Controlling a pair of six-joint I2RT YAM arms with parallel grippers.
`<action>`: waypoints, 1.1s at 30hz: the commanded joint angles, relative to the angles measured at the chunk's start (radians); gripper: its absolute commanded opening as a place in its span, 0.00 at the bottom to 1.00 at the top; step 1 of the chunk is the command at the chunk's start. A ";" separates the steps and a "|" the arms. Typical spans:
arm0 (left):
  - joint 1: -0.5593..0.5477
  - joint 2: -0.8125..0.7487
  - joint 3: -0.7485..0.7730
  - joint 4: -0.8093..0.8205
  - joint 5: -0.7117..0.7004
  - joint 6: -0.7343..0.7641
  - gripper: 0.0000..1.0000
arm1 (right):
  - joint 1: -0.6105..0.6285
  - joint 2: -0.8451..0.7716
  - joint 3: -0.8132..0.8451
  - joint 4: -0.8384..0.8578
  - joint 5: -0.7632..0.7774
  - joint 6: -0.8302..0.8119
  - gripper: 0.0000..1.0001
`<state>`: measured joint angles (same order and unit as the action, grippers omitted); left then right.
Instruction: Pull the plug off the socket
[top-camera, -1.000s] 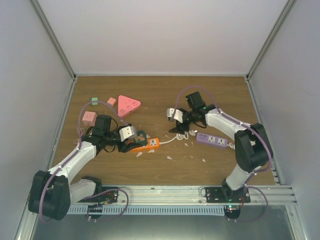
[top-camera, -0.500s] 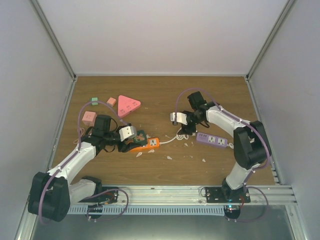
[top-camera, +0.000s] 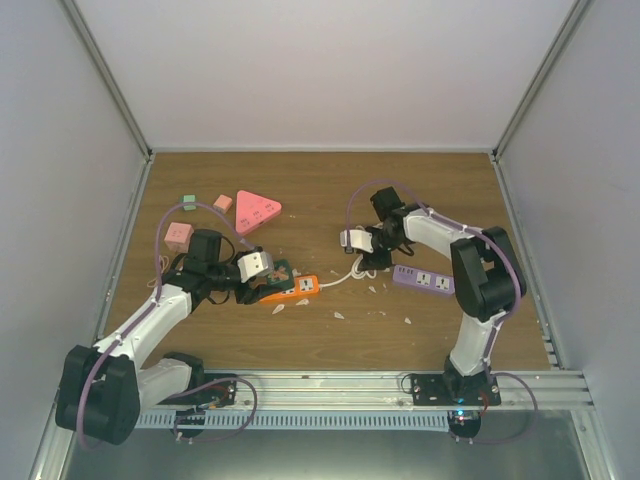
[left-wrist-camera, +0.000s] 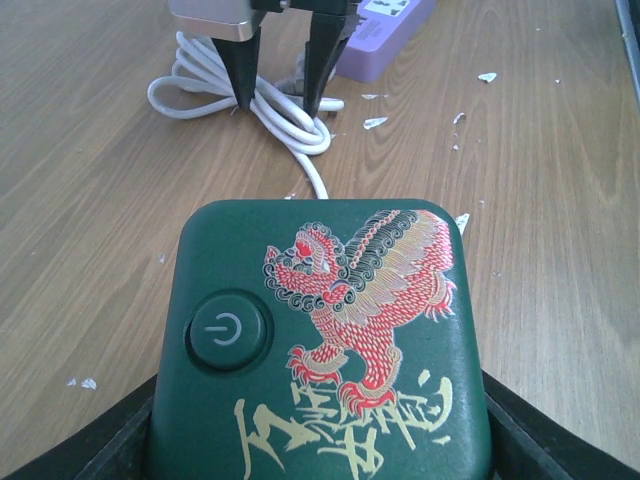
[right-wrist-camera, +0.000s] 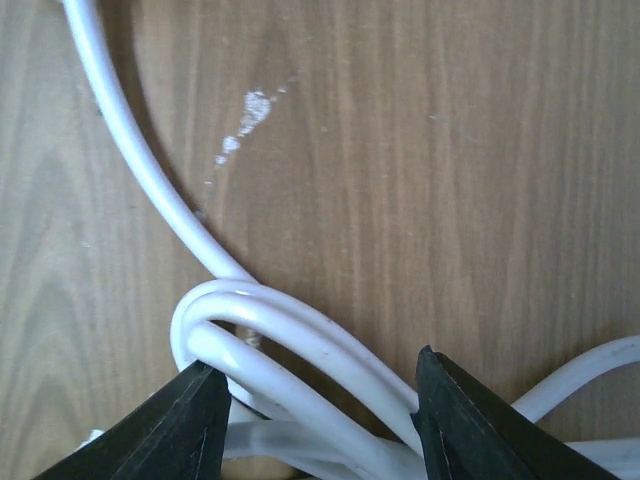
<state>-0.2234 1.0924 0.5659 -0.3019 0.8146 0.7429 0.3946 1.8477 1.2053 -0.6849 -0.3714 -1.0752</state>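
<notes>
The short orange socket (top-camera: 304, 289) lies on the table left of centre, with a dark green plug block (top-camera: 281, 271) held above its left end. In the left wrist view the green plug (left-wrist-camera: 320, 340) fills the lower middle of the frame, showing a red dragon print and a power button, and it hides the socket. My left gripper (top-camera: 272, 276) is shut on the plug, with its fingers (left-wrist-camera: 95, 450) at the plug's two sides. My right gripper (right-wrist-camera: 320, 410) is open, its fingertips (right-wrist-camera: 195, 415) straddling the coiled white cord (right-wrist-camera: 290, 335). It also shows in the top view (top-camera: 364, 262).
The purple power strip (top-camera: 424, 280) lies right of the cord coil (top-camera: 352, 272) and shows in the left wrist view (left-wrist-camera: 385, 35). A pink triangular block (top-camera: 256, 210) and small pink and green cubes (top-camera: 179, 235) sit at the back left. White flecks are scattered on the wood.
My right arm has swung in and lowered its open gripper onto the white cord coil. My left arm and the plug have not moved.
</notes>
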 joint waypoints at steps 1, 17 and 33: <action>0.005 -0.029 -0.004 0.057 0.009 0.008 0.47 | -0.031 0.041 0.043 0.031 0.050 0.019 0.52; 0.005 -0.027 -0.003 0.054 0.005 0.007 0.46 | -0.213 0.116 0.101 0.086 0.087 0.036 0.35; 0.004 -0.009 0.001 0.055 0.004 0.006 0.46 | -0.525 0.097 0.106 0.076 0.102 -0.050 0.32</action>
<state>-0.2234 1.0843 0.5659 -0.3019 0.8047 0.7433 -0.0570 1.9316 1.2945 -0.6014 -0.3248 -1.0836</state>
